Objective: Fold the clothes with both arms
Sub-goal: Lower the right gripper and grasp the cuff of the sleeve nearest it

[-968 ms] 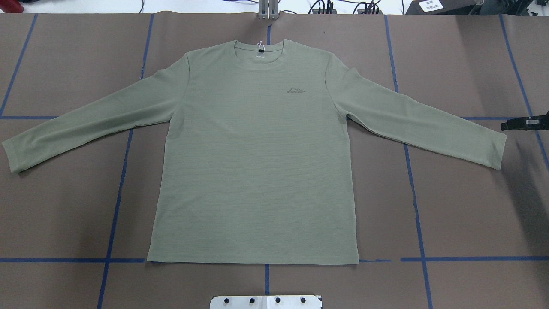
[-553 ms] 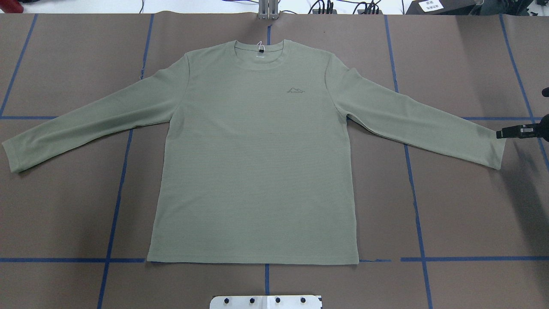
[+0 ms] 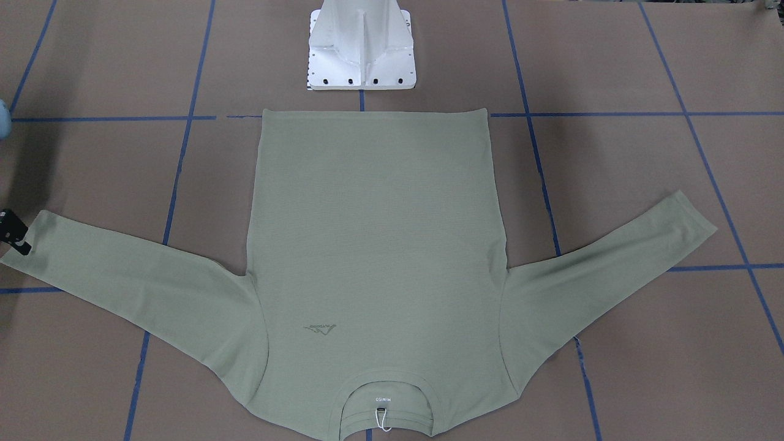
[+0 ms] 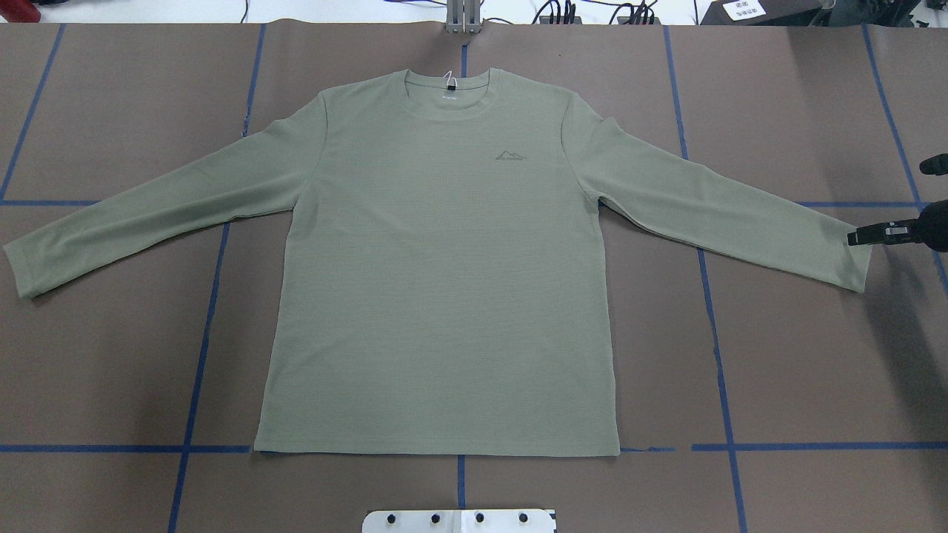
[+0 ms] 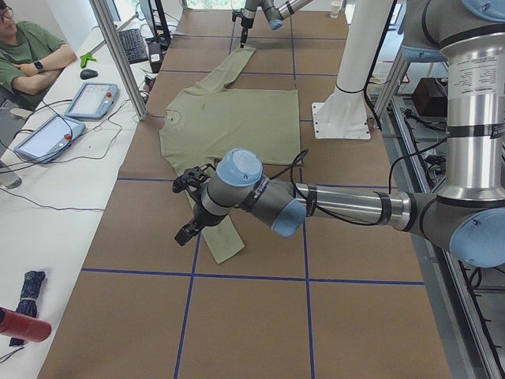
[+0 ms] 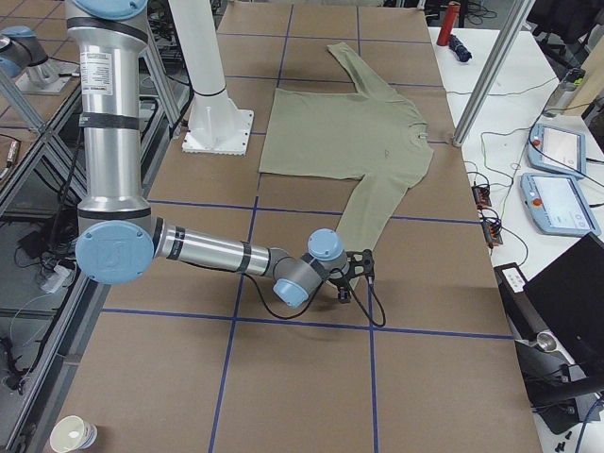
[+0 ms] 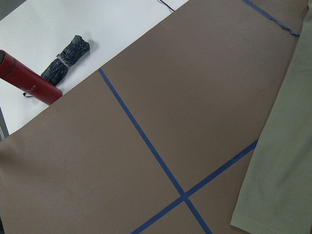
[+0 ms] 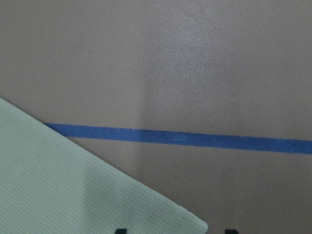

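**Overhead exterior.** Item: one shirt (image 4: 444, 281), sage-green, long-sleeved, lying flat and face-up on the brown worktop (image 4: 815, 370), both sleeves spread. The right gripper (image 4: 863, 237) is at the cuff on the robot's right (image 4: 852, 263). The left gripper is not in this view.

**Exterior front-facing.** The hem lies just before the white pedestal (image 3: 361, 49), with the neckline and string tag (image 3: 381, 419) at the far side from it. The body shows no creases.

**Exterior left.** The left gripper (image 5: 189, 207) is high above the worktop. Whether its fingers are wide or narrow I cannot tell from here. A seated operator (image 5: 28, 51) is at the side bench.

**Exterior right.** The right arm reaches low along the worktop to the end of the near sleeve. Pendants (image 6: 557, 203) lie on the bench.

**Left wrist-mounted.** Shows a sleeve edge, blue tape lines, and off the worktop a red tube (image 7: 27, 78) and a folded umbrella (image 7: 66, 61).

**Right wrist-mounted.** Two dark fingertips (image 8: 119, 230) stand well apart, holding nothing, with the cuff corner between them.

**Step in hand (judged).** Taking hold of the sleeve ends.
- Come down square to the cuff.
- Catch both cloth layers close to the corner.
- Have the left side match before lifting.
- Raise only enough to clear the worktop, so the body does not drag.

**Containers.** A white cup at a corner of the worktop.
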